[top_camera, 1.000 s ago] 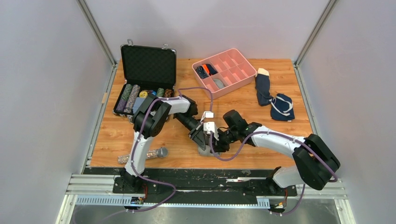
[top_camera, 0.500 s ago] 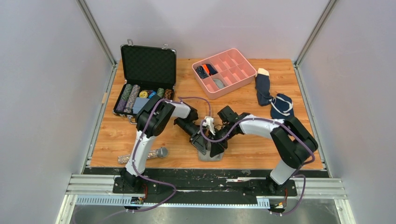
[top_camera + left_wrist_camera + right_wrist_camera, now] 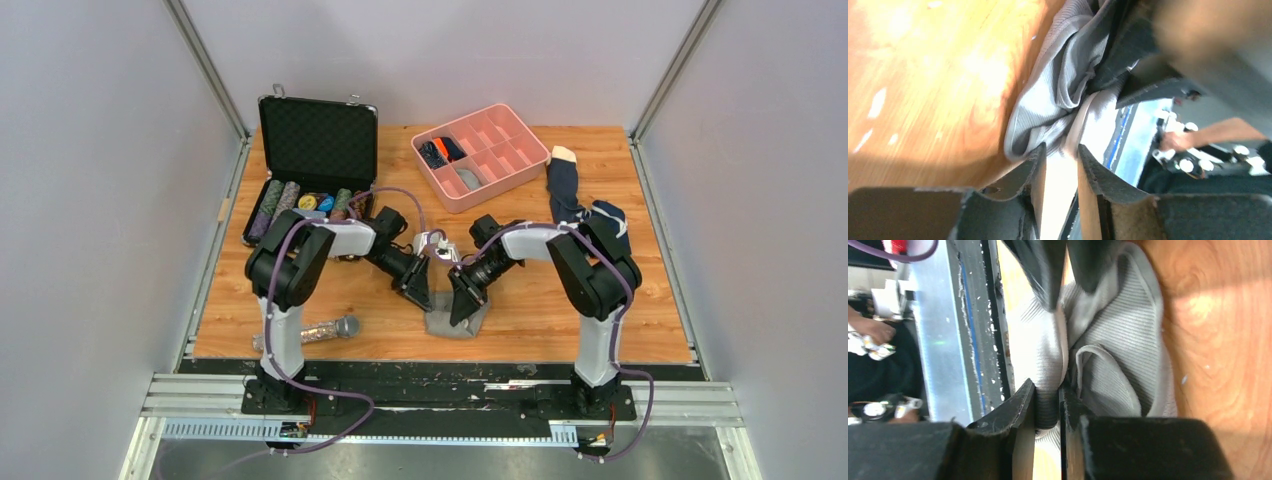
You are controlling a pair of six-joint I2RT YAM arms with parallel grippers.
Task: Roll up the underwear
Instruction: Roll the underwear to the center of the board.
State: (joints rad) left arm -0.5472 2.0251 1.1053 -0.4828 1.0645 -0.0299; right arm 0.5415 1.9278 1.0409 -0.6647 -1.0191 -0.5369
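The underwear (image 3: 455, 322) is lying bunched on the table (image 3: 240, 290), well to the near side of the pink tray (image 3: 500, 180). The right fingers (image 3: 1022, 407) are pinching a fold of it. The left fingers (image 3: 1034, 167) are standing slightly parted, holding nothing. Being light, limp cloth, it is probably gripping best at its band.

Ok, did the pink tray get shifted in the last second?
No. The pink tray keeps its spot, with the same gap to the open black case.

Gray ribbed underwear (image 3: 445, 327) crumpled in loose heap.
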